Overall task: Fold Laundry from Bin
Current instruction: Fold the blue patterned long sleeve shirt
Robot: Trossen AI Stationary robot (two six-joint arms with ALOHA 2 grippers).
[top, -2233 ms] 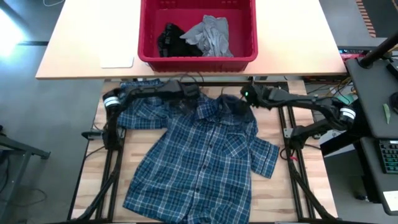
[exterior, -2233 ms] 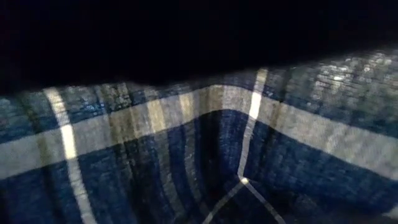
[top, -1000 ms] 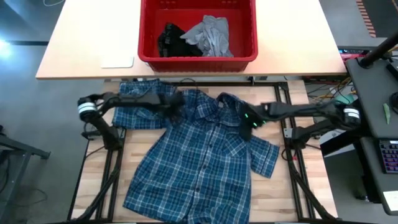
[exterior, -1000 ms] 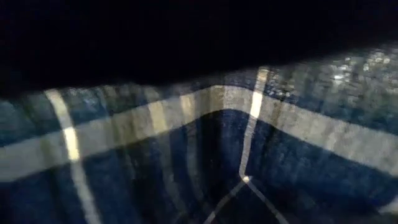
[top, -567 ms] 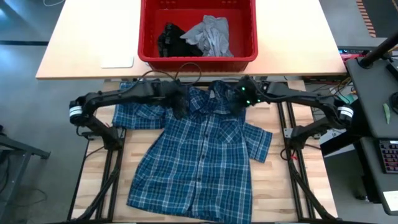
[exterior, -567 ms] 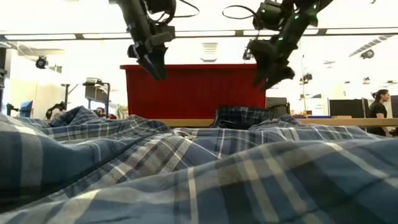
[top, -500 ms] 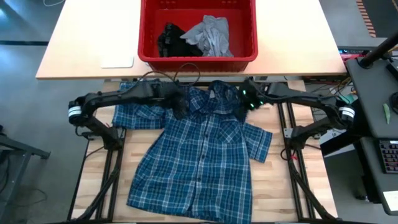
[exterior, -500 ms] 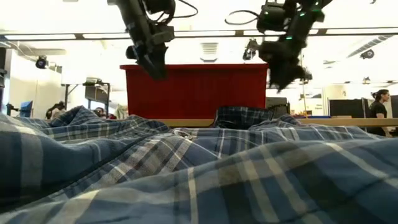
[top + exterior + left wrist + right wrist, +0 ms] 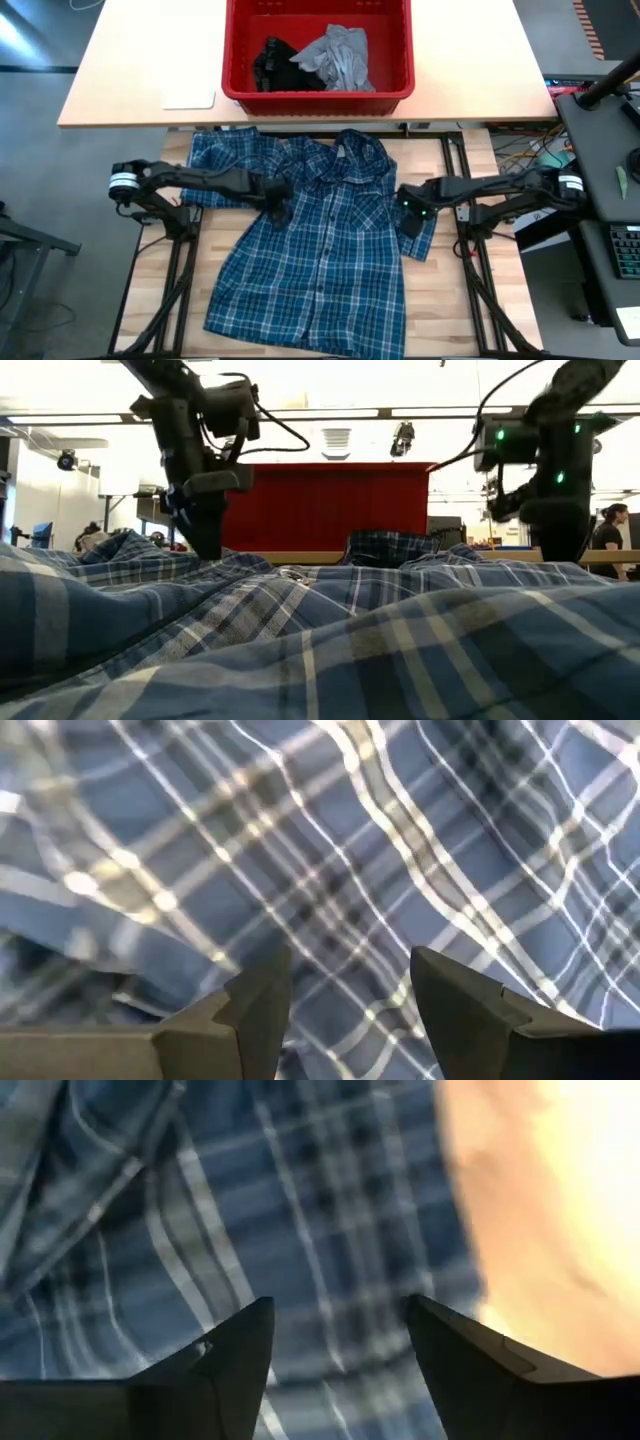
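Note:
The blue-and-white plaid shirt (image 9: 320, 250) lies spread front-up on the wooden table, its collar (image 9: 350, 150) toward the red bin (image 9: 318, 98). My left gripper (image 9: 276, 203) stands open, pointing down over the shirt's left chest beside the sleeve (image 9: 340, 900). My right gripper (image 9: 410, 220) is open too, pointing down over the right sleeve (image 9: 330, 1250) near its outer edge. A grey T-shirt (image 9: 340, 55) and a black garment (image 9: 270, 60) lie in the bin. My left gripper has its open fingers low over the plaid cloth; folds in the low view hide the fingertips (image 9: 208, 545), so I cannot tell whether they touch. My right gripper's open fingers (image 9: 565, 540) also end behind a fold, and touching cannot be told.
The bin stands on a lighter table beyond the far edge, next to a white flat object (image 9: 188, 96). Bare wood (image 9: 470, 300) shows to the right of the shirt, with less on the left (image 9: 200, 240). A person (image 9: 606, 525) stands far off in the room.
The shirt has slid a little toward the far edge and come off the low camera, which it covered a second ago. Both grippers rose near the collar, then came back toward the near edge and down over the shirt, the left by the left sleeve, the right over the right sleeve.

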